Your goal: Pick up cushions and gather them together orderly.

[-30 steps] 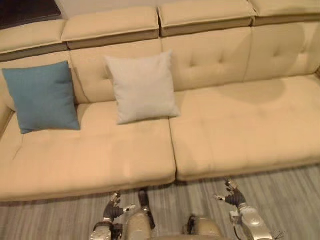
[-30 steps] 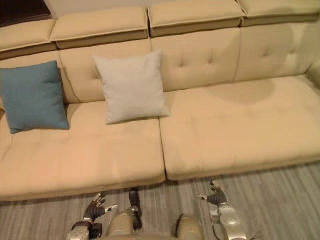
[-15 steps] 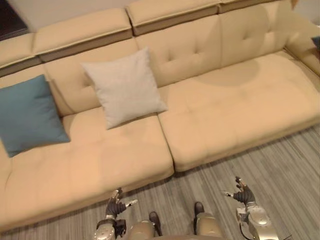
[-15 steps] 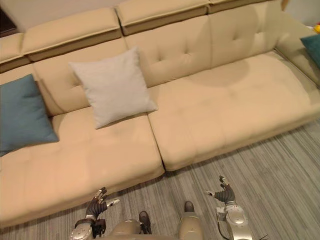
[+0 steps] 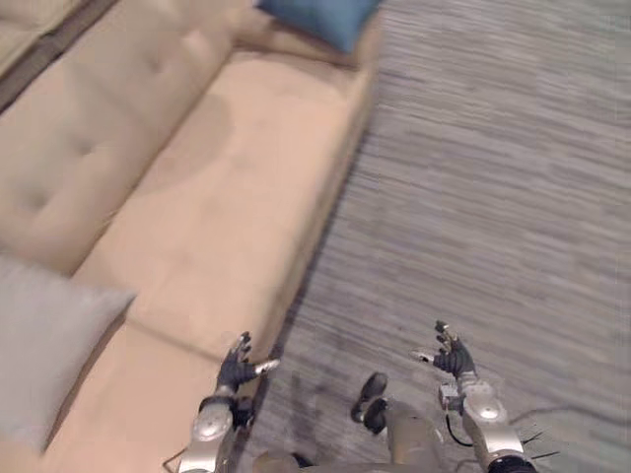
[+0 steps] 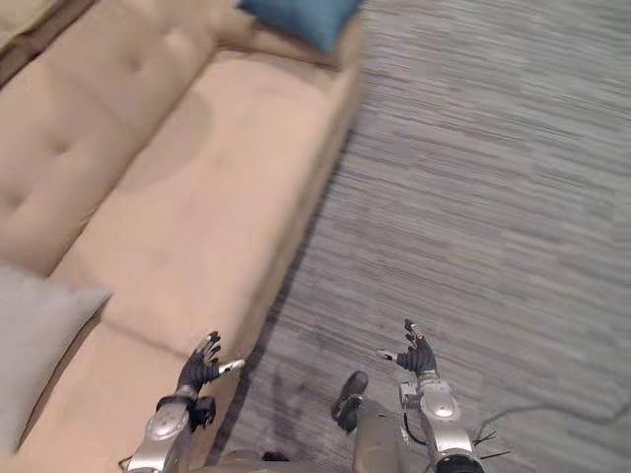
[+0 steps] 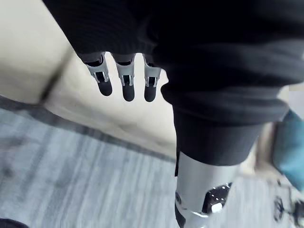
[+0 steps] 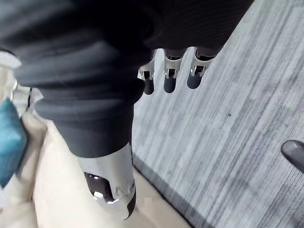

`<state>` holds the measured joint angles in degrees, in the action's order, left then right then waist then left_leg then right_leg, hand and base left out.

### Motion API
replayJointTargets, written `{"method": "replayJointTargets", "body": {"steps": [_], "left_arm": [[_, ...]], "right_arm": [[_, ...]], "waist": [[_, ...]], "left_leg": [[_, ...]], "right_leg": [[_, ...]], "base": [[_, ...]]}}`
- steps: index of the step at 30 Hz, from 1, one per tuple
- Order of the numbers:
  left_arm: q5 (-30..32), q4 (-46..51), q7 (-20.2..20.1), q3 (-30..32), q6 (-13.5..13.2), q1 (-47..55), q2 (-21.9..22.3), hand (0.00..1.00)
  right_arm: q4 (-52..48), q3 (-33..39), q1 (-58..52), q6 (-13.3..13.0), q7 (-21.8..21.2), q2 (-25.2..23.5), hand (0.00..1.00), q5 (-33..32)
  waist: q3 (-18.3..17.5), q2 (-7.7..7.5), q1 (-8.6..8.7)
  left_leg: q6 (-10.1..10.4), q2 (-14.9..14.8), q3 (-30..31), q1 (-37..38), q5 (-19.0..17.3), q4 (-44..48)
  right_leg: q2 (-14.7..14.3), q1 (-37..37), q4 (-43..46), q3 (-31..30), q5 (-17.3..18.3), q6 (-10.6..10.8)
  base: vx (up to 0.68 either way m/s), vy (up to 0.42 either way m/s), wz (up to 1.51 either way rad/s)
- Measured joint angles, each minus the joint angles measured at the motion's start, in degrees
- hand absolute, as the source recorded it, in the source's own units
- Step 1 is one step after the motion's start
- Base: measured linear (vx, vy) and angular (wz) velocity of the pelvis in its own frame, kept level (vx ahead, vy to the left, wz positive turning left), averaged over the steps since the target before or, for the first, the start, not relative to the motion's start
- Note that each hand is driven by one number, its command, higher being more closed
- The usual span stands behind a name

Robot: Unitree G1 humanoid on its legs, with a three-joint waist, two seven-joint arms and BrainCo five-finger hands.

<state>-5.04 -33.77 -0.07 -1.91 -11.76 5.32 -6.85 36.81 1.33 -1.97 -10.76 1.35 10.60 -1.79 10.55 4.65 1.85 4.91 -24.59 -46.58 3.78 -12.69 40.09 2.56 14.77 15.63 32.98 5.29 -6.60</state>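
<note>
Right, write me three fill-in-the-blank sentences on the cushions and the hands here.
The cushion at the far end of the sofa is ____ in colour. The left hand and the right hand both hold ____. The right hand hangs over the grey ____.
Missing words: blue; nothing; floor.
</note>
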Motion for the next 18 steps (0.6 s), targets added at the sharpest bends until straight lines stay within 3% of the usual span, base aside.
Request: {"method": "replayJointTargets", "body": {"steps": [1,2,3,4,6,7,8,10,11,12,13,14,15,17,18], "left_arm": [[0.05,0.0,-0.03,-0.86,-0.03,-0.11,0.04,0.0],[0.11,0.01,-0.02,-1.39,-0.04,-0.1,0.17,0.0],[0.1,0.0,0.05,-2.42,-0.02,-0.03,0.5,0.0],[0.08,0.02,0.1,-2.6,-0.02,0.21,0.81,0.0],[-0.09,0.93,0.43,-2.66,-0.06,1.93,1.34,0.0],[-0.31,1.52,0.55,-2.67,-0.06,2.19,1.33,0.0],[-1.0,3.15,1.26,-2.68,-0.13,3.41,1.28,0.0],[-1.16,3.82,1.53,-2.67,-0.13,3.87,1.25,0.0],[-1.2,4.19,1.65,-2.64,-0.16,3.9,1.28,0.0],[-1.31,4.24,1.73,-2.44,-0.17,3.88,1.26,0.0],[-1.53,4.26,1.82,-2.39,-0.16,3.94,1.05,0.0],[-1.58,4.3,2.25,-2.34,-0.12,4.45,0.88,0.0],[-1.58,4.39,2.6,-2.25,-0.01,4.42,0.83,0.0],[-1.6,4.47,2.64,-2.68,0.07,4.36,1.39,0.0],[-1.62,4.51,2.62,-3.18,0.11,4.73,1.33,0.0]], "right_arm": [[-0.07,-1.31,0.45,-0.03,0.44,-0.54,0.0,-0.19],[-0.06,-1.83,0.65,-0.03,0.85,-0.44,0.0,-0.41],[0.08,-2.67,0.91,-0.05,1.43,-0.31,0.0,-0.47],[0.11,-3.13,0.87,-0.04,1.7,-0.32,0.0,-0.49],[0.13,-4.17,0.98,-0.05,2.23,-0.45,0.0,-0.71],[0.14,-4.28,1.2,-0.05,2.28,-0.39,0.0,-1.01],[0.45,-4.74,2.38,-0.09,2.47,-0.16,0.0,-1.37],[0.98,-5.19,3.4,-0.1,2.67,-0.02,0.0,-2.28],[1.36,-5.44,4.07,-0.1,3.22,0.13,0.0,-2.52],[1.57,-5.61,4.53,-0.16,3.68,0.06,0.0,-2.75],[2.4,-5.81,5.04,-0.15,3.78,-0.28,0.0,-2.74],[3.63,-6.08,5.59,-0.11,3.71,-1.11,0.0,-2.68],[4.43,-5.9,5.6,-0.12,3.66,-1.37,0.0,-2.58],[6.51,-4.08,6.04,-0.02,3.65,-1.44,0.0,-2.08],[8.0,-3.67,5.81,0.07,3.53,-1.87,0.0,-2.0]], "waist": [[0.06,0.07,-0.36],[0.07,0.08,-0.77],[0.35,-0.25,-1.56],[0.59,-0.54,-1.94],[1.21,-1.33,-3.77],[1.23,-1.24,-4.17],[1.41,-1.14,-4.58],[1.44,-1.03,-5.47],[1.35,-0.88,-6.27],[0.82,-0.23,-7.5],[0.25,-0.2,-7.98],[-0.6,-2.75,-8.82],[-1.45,-4.57,-8.81],[-1.63,-4.9,-8.42],[-1.49,-5.03,-7.57]], "left_leg": [[-4.06,-2.75,8.71,-4.18,1.09,12.22],[-4.15,-2.21,13.39,-6.73,0.28,16.02],[-2.64,1.26,23.04,-12.19,-1.33,21.52],[-2.51,3.51,26.87,-14.5,-1.72,22.02],[-3.11,9.14,33.9,-20.59,-2.08,17.17],[-3.1,10.48,35.02,-22.52,-2.08,14.48],[-2.34,13.78,36.33,-26.17,-1.63,5.41],[-0.75,16.32,36.23,-28.05,-0.31,-3.7],[1.43,17.29,35.38,-28.29,1.45,-11.53],[-1.14,17.6,34.25,-28.11,5.78,-17.7],[-4.2,17.67,33.8,-27.78,8.06,-16.8],[-7.98,19.17,31.98,-27.95,6.4,-14.55],[-9.04,20.83,31.36,-28.01,3.97,-13.35],[-11.17,22.74,31.16,-25.19,-0.13,-11.0],[-11.96,24.54,31.59,-19.47,-2.83,-11.55]], "right_leg": [[-2.68,-1.65,-0.47,-4.49,1.13,-1.25],[-3.34,-2.08,-0.29,-6.45,1.59,-1.53],[-4.11,-3.88,-0.24,-10.58,2.25,-1.16],[-4.15,-5.27,-0.39,-12.64,2.61,-0.99],[-3.78,-9.98,-1.86,-18.15,3.9,0.69],[-3.39,-10.99,-2.34,-19.2,4.21,1.2],[-2.29,-12.97,-3.88,-21.05,5.0,2.55],[-1.39,-14.62,-5.03,-22.36,5.81,3.85],[-1.21,-15.9,-5.95,-23.4,6.59,5.12],[-1.47,-17.46,-6.3,-24.21,8.23,6.9],[-1.21,-17.83,-5.59,-25.31,9.58,7.48],[0.78,-17.98,-3.66,-25.67,11.63,9.07],[2.91,-17.01,0.22,-25.7,12.72,11.31],[6.13,-12.83,15.92,-25.9,11.28,15.93],[8.65,-9.4,31.81,-25.71,7.83,19.53]], "base": [[0.29,-0.103,-2.0],[0.35,0.014,-2.02],[0.28,0.062,-1.5],[0.36,0.108,-1.6],[0.32,0.135,-1.23],[0.39,0.22,-0.99],[0.33,0.209,-0.61],[0.34,0.211,-0.44],[0.47,0.264,-0.45],[0.51,0.279,-0.49],[0.58,0.311,-0.45],[0.66,0.289,-0.22],[0.8,0.333,0.01],[0.74,0.296,0.26],[0.67,0.257,0.3]]}}
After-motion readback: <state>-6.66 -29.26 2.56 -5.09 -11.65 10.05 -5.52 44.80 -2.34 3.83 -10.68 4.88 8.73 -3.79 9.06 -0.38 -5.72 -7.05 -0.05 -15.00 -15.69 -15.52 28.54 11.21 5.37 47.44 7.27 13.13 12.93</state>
